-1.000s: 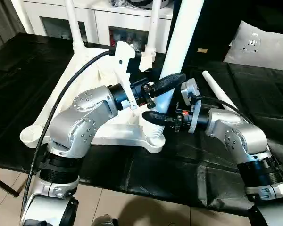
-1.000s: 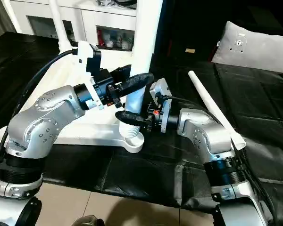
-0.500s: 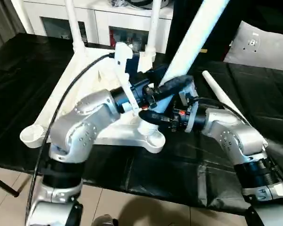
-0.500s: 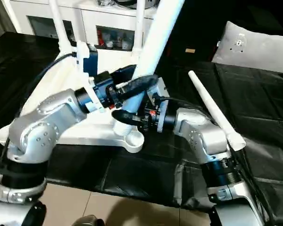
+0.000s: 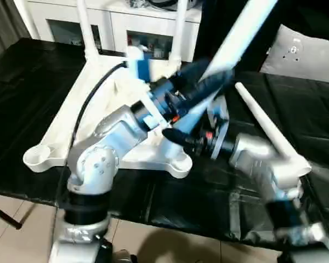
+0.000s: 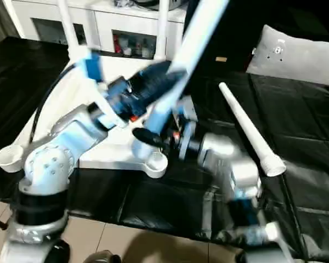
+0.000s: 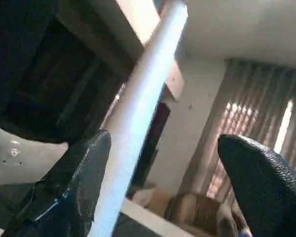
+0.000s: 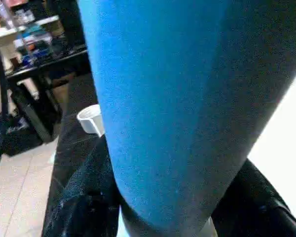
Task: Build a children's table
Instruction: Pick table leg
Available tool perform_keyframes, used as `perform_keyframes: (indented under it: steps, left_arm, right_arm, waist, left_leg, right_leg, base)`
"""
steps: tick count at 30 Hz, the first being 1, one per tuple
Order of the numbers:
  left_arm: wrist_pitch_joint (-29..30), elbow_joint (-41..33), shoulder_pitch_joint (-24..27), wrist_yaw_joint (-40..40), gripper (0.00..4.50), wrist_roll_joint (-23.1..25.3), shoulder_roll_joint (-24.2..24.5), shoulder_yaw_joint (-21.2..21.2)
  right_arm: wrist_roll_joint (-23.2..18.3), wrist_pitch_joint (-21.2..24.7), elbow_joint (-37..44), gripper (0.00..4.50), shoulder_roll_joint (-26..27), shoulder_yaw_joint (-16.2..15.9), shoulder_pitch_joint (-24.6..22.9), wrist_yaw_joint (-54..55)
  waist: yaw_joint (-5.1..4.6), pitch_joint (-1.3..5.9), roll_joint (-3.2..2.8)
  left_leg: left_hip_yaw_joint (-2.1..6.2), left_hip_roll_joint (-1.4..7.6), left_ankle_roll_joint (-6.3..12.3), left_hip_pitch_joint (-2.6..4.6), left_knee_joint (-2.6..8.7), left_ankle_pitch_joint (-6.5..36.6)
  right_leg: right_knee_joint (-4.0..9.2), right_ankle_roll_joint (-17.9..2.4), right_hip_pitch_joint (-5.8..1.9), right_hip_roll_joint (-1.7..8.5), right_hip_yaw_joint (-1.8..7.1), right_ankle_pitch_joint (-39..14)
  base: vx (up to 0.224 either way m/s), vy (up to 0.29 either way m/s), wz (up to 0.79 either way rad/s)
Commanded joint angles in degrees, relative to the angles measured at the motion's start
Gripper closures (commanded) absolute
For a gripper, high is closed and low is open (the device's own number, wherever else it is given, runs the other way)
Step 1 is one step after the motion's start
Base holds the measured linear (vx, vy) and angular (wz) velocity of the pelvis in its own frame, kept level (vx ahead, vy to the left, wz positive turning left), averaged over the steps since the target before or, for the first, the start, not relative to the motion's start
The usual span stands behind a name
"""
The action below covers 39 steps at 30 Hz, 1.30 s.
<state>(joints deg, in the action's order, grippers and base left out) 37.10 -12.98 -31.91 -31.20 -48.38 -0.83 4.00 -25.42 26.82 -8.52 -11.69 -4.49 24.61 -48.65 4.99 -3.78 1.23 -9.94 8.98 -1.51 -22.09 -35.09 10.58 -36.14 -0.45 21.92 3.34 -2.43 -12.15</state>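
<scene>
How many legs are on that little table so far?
Two legs stand in the far sockets of the upturned top. The right pincer grips a third leg, tilted over the near socket; the left pincer has opened off it. A fourth leg lies on the black cloth.

The white table top [image 5: 107, 109] lies upside down at frame centre-left, ribbed underside up, round sockets at its corners. Two thin white legs [image 5: 83, 24] stand upright in its far sockets at the upper left. A third leg [image 5: 238, 35] leans toward the upper right from the near socket [image 5: 178, 161]. The fourth leg [image 5: 266, 129] lies flat on the right
</scene>
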Motion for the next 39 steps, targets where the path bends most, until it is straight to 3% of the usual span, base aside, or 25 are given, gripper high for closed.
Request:
perform_keyframes:
  steps: [1, 4, 5, 7, 8, 10, 12, 16, 18, 20, 21, 24, 25, 26, 27, 31, 32, 34, 35, 37, 39]
  left_arm:
    - [-0.2, -0.6, 1.7, 1.1, 0.57, 1.4, 1.5, 1.1]
    - [0.0, -1.0, 4.1, 0.0, 0.57, 3.9, 4.5, 0.5]
    - [0.0, -1.0, 4.6, -0.4, 0.57, 5.0, 5.7, 0.0]
    - [-1.0, 0.0, 6.3, -1.7, 0.57, 10.5, 10.4, -2.7]
    - [-1.4, 0.2, 6.6, -1.9, 0.57, 11.7, 11.3, -3.4]
    - [-3.4, 1.0, 8.1, -3.7, 0.57, 16.5, 15.8, -7.0]
    - [-6.4, 2.1, 9.6, -5.8, 0.57, 21.5, 20.3, -10.5]
    - [-10.1, 3.4, 10.4, -6.6, 0.57, 26.2, 23.0, -12.7]
    - [-18.2, 7.7, 11.2, -6.3, 0.57, 34.3, 26.3, -15.0]
    - [-19.9, 10.5, 11.5, -7.3, 0.57, 35.4, 27.7, -15.5]
    - [-21.5, 11.5, 12.0, -8.6, 0.57, 36.4, 28.8, -16.3]
    - [-24.1, 12.9, 13.0, -11.4, 0.57, 37.8, 30.6, -17.8]
    - [-24.8, 13.1, 13.4, -12.3, 0.57, 38.1, 31.2, -18.2]
    - [-25.2, 13.4, 13.8, -13.5, 0.57, 38.1, 31.7, -18.5]
    - [-26.3, 13.8, 14.2, -14.5, 0.86, 38.5, 32.3, -18.8]
    - [-29.1, 15.4, 14.9, -18.8, 0.99, 39.2, 33.8, -20.2]
    - [-28.9, 15.7, 14.8, -20.0, 1.29, 39.0, 34.2, -20.7]
    - [-28.7, 17.2, 14.3, -23.2, 1.38, 39.2, 35.1, -22.4]
    - [-28.6, 17.9, 14.0, -23.6, 1.43, 39.3, 35.1, -22.6]
    - [-28.8, 19.6, 13.2, -24.4, 1.68, 39.8, 35.0, -22.8]
    - [-29.2, 22.5, 11.5, -25.5, 1.83, 40.6, 34.7, -23.0]
  right_arm:
    - [-1.0, -0.7, 3.0, 2.59, 0.1, 2.9, -1.2, 3.0]
    - [-0.5, -0.9, 4.3, 2.6, 0.0, 4.6, -2.7, 6.1]
    - [-0.4, -0.7, 4.7, 2.6, -0.1, 5.1, -3.2, 6.8]
    - [0.3, -0.3, 5.2, 2.6, -0.7, 6.5, -4.3, 8.9]
    - [0.4, -0.2, 5.4, 2.6, -0.8, 6.7, -4.5, 9.1]
    - [1.6, -0.9, 6.3, 2.6, -1.2, 6.6, -5.1, 10.0]
    - [3.3, -2.6, 6.7, 2.6, -1.2, 6.4, -5.1, 11.7]
    - [4.1, -3.6, 6.6, 2.6, -0.7, 6.6, -4.9, 13.4]
    - [5.1, -4.1, 6.5, 2.6, 0.2, 6.3, -5.1, 15.9]
    - [6.0, -5.6, 6.3, 2.6, 0.9, 6.1, -5.4, 17.1]
    - [6.2, -4.0, 6.6, 2.6, 0.8, 5.9, -5.6, 17.9]
    - [6.1, -2.6, 7.2, 2.6, 0.2, 5.2, -6.0, 17.2]
    - [6.0, -2.7, 7.5, 2.6, 0.0, 4.9, -6.1, 16.7]
    - [5.6, -2.8, 7.8, 2.6, -0.4, 4.6, -6.4, 15.7]
    - [5.5, -2.5, 8.2, 2.6, -1.0, 4.3, -6.7, 15.0]
    - [7.4, -3.9, 8.7, 2.6, -3.0, 2.8, -8.0, 13.6]
    - [7.7, -4.0, 8.6, 2.6, -3.5, 2.5, -8.1, 13.0]
    - [6.2, -1.8, 8.7, 2.6, -4.5, 2.4, -8.2, 11.3]
    - [5.3, -1.0, 9.0, 2.6, -4.5, 2.6, -8.2, 10.9]
    - [4.3, -0.2, 9.5, 2.6, -4.8, 2.6, -8.4, 9.9]
    - [3.1, 0.7, 10.5, 2.6, -4.8, 2.7, -8.6, 9.2]
  waist:
    - [-0.33, 3.87, -0.5]
    - [-0.52, 3.97, -0.5]
    - [-0.52, 3.94, -0.25]
    - [-0.66, 3.89, -0.45]
    - [-0.79, 3.87, 0.48]
    - [-0.73, 3.88, -0.14]
    - [-0.76, 3.91, -0.08]
    - [-0.78, 3.91, -0.13]
    - [-0.9, 3.82, -0.19]
    - [-1.2, 3.85, -0.27]
    - [-1.29, 3.88, -0.8]
    - [-1.43, 3.96, -0.77]
    - [-1.34, 3.98, -1.44]
    - [-1.55, 3.99, -1.06]
    - [-1.46, 4.04, -1.04]
    - [-1.29, 3.76, -0.82]
    - [-1.33, 3.69, -0.69]
    - [-1.39, 3.63, -0.72]
    - [-1.38, 3.66, -0.99]
    - [-1.41, 3.72, -0.83]
    - [-1.33, 3.79, -1.09]
  left_leg:
    - [1.37, 4.15, -0.16, 1.21, 4.32, 9.0]
    - [1.42, 4.05, -0.89, 1.32, 4.48, 9.7]
    - [1.42, 4.09, -1.11, 1.36, 4.54, 9.4]
    - [1.44, 4.04, -1.34, 1.48, 4.65, 9.8]
    - [1.39, 4.1, -1.03, 1.43, 4.74, 9.8]
    - [1.37, 4.05, -1.14, 1.47, 4.7, 9.0]
    - [1.33, 4.03, -1.34, 1.5, 4.74, 8.7]
    - [1.34, 4.08, -1.84, 1.54, 4.81, 9.0]
    - [1.38, 3.97, -1.81, 1.45, 4.88, 9.7]
    - [1.4, 3.9, -2.31, 1.46, 4.94, 10.5]
    - [1.51, 3.89, -2.85, 1.51, 5.02, 10.9]
    - [1.6, 4.03, -3.0, 1.6, 5.11, 10.9]
    - [1.69, 3.98, -3.06, 1.54, 5.12, 11.0]
    - [1.54, 4.04, -3.1, 1.52, 5.12, 11.4]
    - [1.5, 4.0, -2.97, 1.61, 5.06, 11.4]
    - [1.5, 4.1, -2.86, 1.62, 5.23, 13.0]
    - [1.46, 4.14, -3.05, 1.65, 5.28, 13.4]
    - [1.43, 4.08, -2.9, 1.78, 5.28, 14.2]
    - [1.49, 4.07, -2.94, 1.75, 5.25, 14.2]
    - [1.52, 4.13, -2.87, 1.75, 5.25, 14.1]
    - [1.44, 4.04, -2.81, 1.91, 5.15, 13.9]
  right_leg:
    - [4.45, -13.0, -2.49, 4.76, 2.84, -6.1]
    - [4.59, -11.3, -2.44, 4.67, 2.82, -8.2]
    - [4.52, -11.0, -2.37, 4.64, 2.83, -8.4]
    - [4.56, -10.1, -2.14, 4.47, 2.84, -8.8]
    - [4.81, -9.5, -2.2, 4.47, 2.86, -9.4]
    - [4.57, -9.0, -1.99, 4.58, 2.92, -9.7]
    - [4.51, -8.8, -1.87, 4.58, 2.9, -9.4]
    - [4.38, -9.2, -1.81, 4.69, 2.91, -8.6]
    - [4.57, -9.1, -1.83, 4.71, 2.95, -9.1]
    - [4.5, -8.4, -1.77, 4.69, 2.99, -10.1]
    - [4.38, -8.6, -1.73, 4.83, 2.96, -10.1]
    - [4.19, -9.8, -1.71, 4.7, 2.89, -7.6]
    - [4.05, -10.0, -1.74, 4.75, 2.89, -6.9]
    - [4.0, -10.3, -1.77, 4.69, 2.91, -5.7]
    - [4.03, -10.6, -1.78, 4.75, 2.92, -5.4]
    - [4.2, -11.2, -1.78, 4.97, 2.96, -7.9]
    - [4.26, -11.0, -1.66, 4.93, 2.97, -8.9]
    - [4.38, -10.9, -1.57, 5.0, 3.12, -10.6]
    - [4.34, -11.0, -1.57, 5.04, 3.13, -10.4]
    - [4.32, -11.4, -1.61, 5.07, 3.09, -9.9]
    - [4.35, -11.7, -1.53, 4.92, 3.07, -8.6]
  base:
    - [0.0, 0.0, 0.0]
    - [0.0, 0.0, 0.0]
    - [0.0, 0.0, 0.0]
    - [0.0, 0.0, 0.0]
    - [0.0, 0.0, 0.0]
    - [0.0, 0.0, 0.0]
    - [0.0, 0.0, 0.0]
    - [0.0, 0.0, 0.0]
    - [0.0, 0.0, 0.0]
    - [0.0, 0.0, 0.0]
    - [0.0, 0.0, 0.0]
    - [0.0, 0.0, 0.0]
    - [0.0, 0.0, 0.0]
    - [0.0, 0.0, 0.0]
    - [0.0, 0.0, 0.0]
    - [0.0, 0.0, 0.0]
    - [0.0, 0.0, 0.0]
    - [0.0, 0.0, 0.0]
    - [0.0, 0.0, 0.0]
    - [0.0, 0.0, 0.0]
    - [0.0, 0.0, 0.0]
